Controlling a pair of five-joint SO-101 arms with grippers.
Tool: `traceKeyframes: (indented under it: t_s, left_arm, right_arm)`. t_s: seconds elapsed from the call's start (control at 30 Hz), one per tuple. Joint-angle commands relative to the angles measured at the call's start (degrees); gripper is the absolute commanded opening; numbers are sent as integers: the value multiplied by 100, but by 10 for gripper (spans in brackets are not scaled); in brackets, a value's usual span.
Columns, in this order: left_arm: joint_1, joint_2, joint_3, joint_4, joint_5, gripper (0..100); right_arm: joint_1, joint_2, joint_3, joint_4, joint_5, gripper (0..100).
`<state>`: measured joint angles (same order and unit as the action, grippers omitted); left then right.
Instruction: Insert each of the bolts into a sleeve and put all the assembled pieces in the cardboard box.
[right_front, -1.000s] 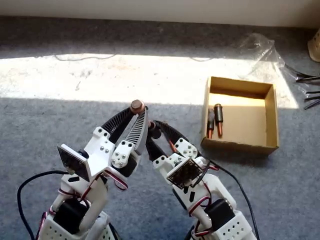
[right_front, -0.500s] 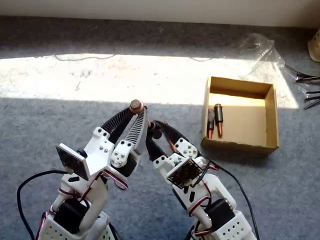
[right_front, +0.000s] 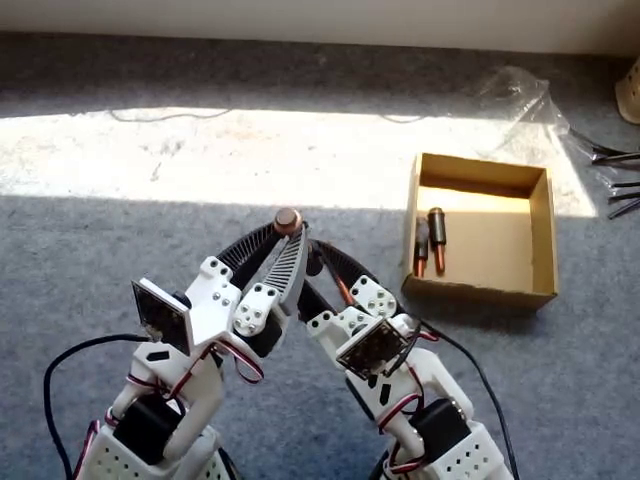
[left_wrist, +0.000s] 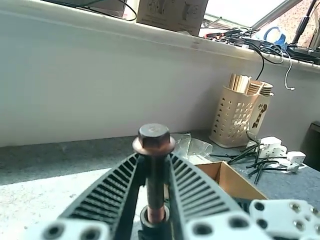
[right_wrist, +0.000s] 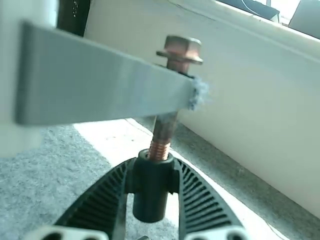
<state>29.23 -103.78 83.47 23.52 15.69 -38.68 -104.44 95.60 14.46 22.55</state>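
Bolt (left_wrist: 154, 165), copper-coloured with a hexagonal flanged head, stood upright between the two arms, above the grey carpeted table (right_front: 100, 260) and to the left of the cardboard box (right_front: 478, 292). The left gripper (right_front: 288, 228) was clamped on the bolt's shank just under the head, one ribbed black finger pressing on each side. In the right wrist view, one of those fingers (right_wrist: 100, 95) crossed in front of the shank as a flat grey bar.

Directly below the bolt, the right gripper (right_wrist: 150, 172) grasped a short black sleeve (right_wrist: 150, 190), its fingers pinched against the sleeve's sides and holding it upright with the open end facing up. The bolt's threaded lower end met the mouth of the sleeve; how far it had gone in could not be told. In the high view the two grippers came together tip to tip, the left one's tips above the right one's.

Inside the box, two assembled pieces (right_front: 436, 238) lay side by side against the left wall. A crumpled clear plastic bag (right_front: 510, 90) lay on the table beyond the box, and dark cables (right_front: 615, 185) lay at the table's right edge. A pale slotted basket (left_wrist: 240, 120) holding wooden sticks stood against the white wall (left_wrist: 75, 75).
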Motion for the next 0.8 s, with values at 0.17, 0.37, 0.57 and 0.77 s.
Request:
traceKeyframes:
  t_s: [0.17,0.37,0.57,0.77]
  left_arm:
    - [92,-84,119,-18,132,7]
    - [92,-84,163,-35,132,7]
    - [110,-84,171,-26,141,7]
    - [101,-92,154,-26,141,7]
  right_arm:
    - [48,-75,831,-40,44,5]
    - [48,-75,831,-40,44,5]
    - [48,-84,804,-48,35,5]
    - [295,-84,479,-40,-809,5]
